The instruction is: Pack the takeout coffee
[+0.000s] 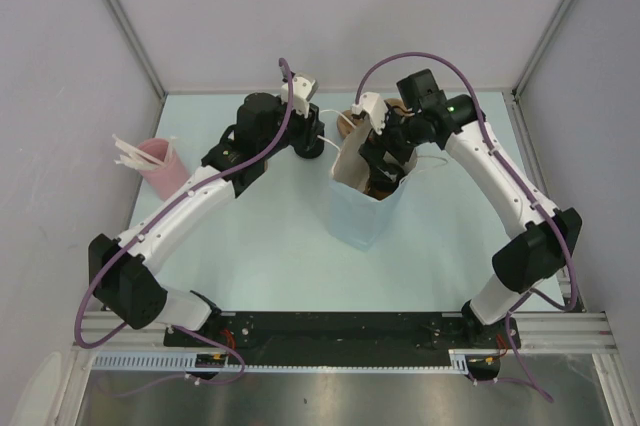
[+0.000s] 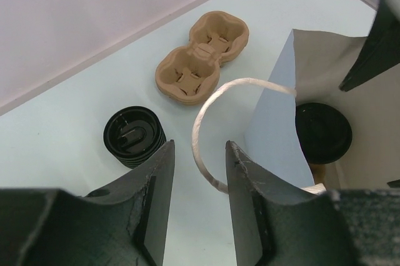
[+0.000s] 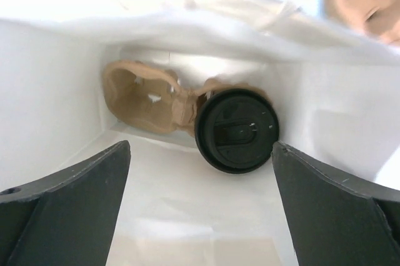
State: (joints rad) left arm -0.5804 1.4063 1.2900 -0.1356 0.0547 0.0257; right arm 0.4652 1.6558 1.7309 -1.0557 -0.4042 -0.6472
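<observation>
Now check the paper bag [image 1: 365, 216]: your right gripper [image 3: 201, 153] hovers over its mouth, jaws spread wide, empty. Your left gripper [image 2: 199, 147] stands partly open (the handle loop [image 2: 209, 107] passes between its jaws). The lidded takeout coffee [image 3: 236, 130] sits inside the bag, against a pulp carrier [image 3: 140, 100].

The left arm [image 1: 185, 201] and the right arm [image 1: 497, 174] are each built of white, tube-like links joined by bulky black joint housings. A purple cable [image 1: 289, 101] loops along each one from base to wrist. A small green light [image 1: 451, 108] glows on the right arm's black wrist block, and the fingers [image 2: 153, 200] are matt black wedges with scuffed, pale-flecked inner edges.
</observation>
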